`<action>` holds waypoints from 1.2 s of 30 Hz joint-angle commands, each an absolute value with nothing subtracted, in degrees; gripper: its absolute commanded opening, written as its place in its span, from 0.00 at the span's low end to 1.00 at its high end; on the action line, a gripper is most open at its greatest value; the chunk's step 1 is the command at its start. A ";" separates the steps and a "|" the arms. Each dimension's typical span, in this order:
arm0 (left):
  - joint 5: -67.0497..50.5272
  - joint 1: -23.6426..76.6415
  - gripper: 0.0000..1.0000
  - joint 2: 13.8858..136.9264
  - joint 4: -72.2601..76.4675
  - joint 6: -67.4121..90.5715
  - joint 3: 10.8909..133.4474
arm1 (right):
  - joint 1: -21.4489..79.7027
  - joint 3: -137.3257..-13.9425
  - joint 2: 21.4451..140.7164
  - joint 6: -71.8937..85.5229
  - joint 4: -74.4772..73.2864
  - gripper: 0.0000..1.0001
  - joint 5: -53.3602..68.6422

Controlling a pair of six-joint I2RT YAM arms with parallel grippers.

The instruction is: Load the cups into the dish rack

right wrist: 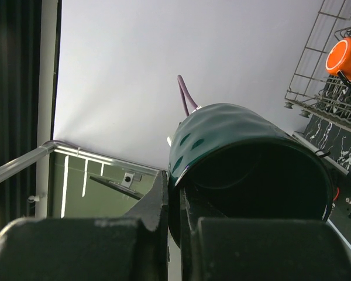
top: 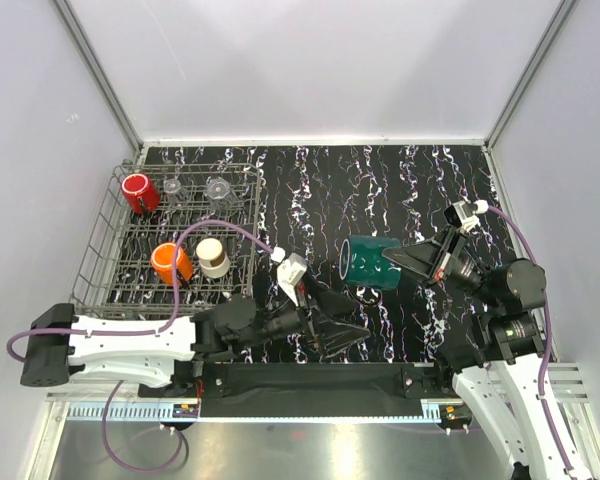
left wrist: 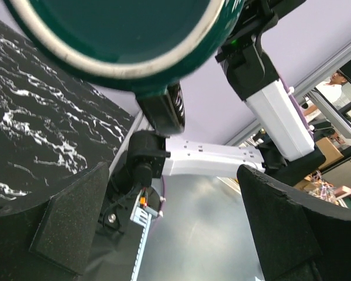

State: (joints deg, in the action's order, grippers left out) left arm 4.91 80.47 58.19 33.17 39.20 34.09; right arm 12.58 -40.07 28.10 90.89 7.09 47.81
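The dark green cup (top: 370, 261) hangs on its side above the dark marbled table, right of the dish rack (top: 100, 255). My right gripper (top: 393, 258) is shut on the cup's rim wall; in the right wrist view (right wrist: 178, 213) one finger is outside and one inside the green cup (right wrist: 240, 140). My left gripper (top: 348, 318) is open and empty just below and in front of the cup; in the left wrist view (left wrist: 175, 228) the cup (left wrist: 123, 41) fills the top. The rack holds a red cup (top: 140, 192), two clear cups (top: 173, 187) (top: 218, 190), an orange cup (top: 170, 262) and a cream cup (top: 213, 257).
The rack's wire wall (right wrist: 316, 76) and the orange cup (right wrist: 346, 58) show at the right edge of the right wrist view. White enclosure walls (top: 310, 70) ring the table. A black strip and metal rail (top: 310, 385) run along the near edge between the arm bases.
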 commanded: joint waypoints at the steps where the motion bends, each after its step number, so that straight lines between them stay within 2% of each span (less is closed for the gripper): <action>1: 9.14 81.12 0.99 59.94 41.48 35.60 38.67 | 12.66 -42.98 26.90 92.90 13.36 0.00 48.95; 6: 10.72 81.30 0.93 62.57 47.54 36.21 39.11 | 12.57 -41.93 25.93 93.08 13.27 0.00 48.96; 14: 11.68 81.21 0.67 66.09 47.72 37.97 42.37 | 12.57 -40.78 25.14 92.72 13.27 0.00 48.78; 16: 12.13 81.21 0.63 66.09 49.21 38.49 41.84 | 12.66 -40.61 25.05 92.55 13.27 0.00 48.87; 19: 12.74 81.21 0.51 66.18 50.01 38.76 41.66 | 12.57 -40.17 24.87 92.64 13.27 0.00 48.78; 20: 12.83 81.21 0.41 66.27 49.75 38.76 41.83 | 12.66 -40.17 24.96 92.64 13.27 0.00 48.87; 23: 13.27 81.21 0.23 66.53 49.04 38.76 42.10 | 12.66 -39.99 24.79 92.55 13.36 0.00 48.87; 24: 13.36 81.21 0.05 66.71 50.09 38.85 41.75 | 12.66 -39.99 24.79 92.55 13.36 0.00 48.95; 25: 13.62 81.30 0.00 66.80 50.79 38.85 41.31 | 12.66 -39.90 24.70 92.37 13.36 0.00 49.13; 27: 14.33 81.21 0.00 66.88 51.94 39.20 40.87 | 12.66 -39.90 24.61 92.20 12.66 0.00 49.30; 28: 14.50 81.21 0.00 66.80 51.86 39.11 41.04 | 12.66 -39.90 24.61 91.59 12.31 0.02 49.22; 31: 15.03 81.21 0.00 66.01 49.66 39.20 41.13 | 12.57 -40.08 24.78 89.83 9.94 0.18 49.22; 32: 15.38 81.21 0.00 65.66 49.48 39.29 40.44 | 12.66 -40.25 24.96 89.30 8.63 0.33 49.22; 34: 16.95 81.21 0.00 63.56 48.17 39.46 39.29 | 12.66 -40.69 25.05 87.47 7.21 0.50 48.96; 35: 17.92 81.30 0.00 62.41 47.12 39.98 38.33 | 12.57 -40.87 25.05 86.84 5.38 0.65 48.87; 36: 18.80 81.21 0.00 61.36 43.28 39.99 38.06 | 12.74 -41.22 25.05 86.05 4.14 0.74 48.52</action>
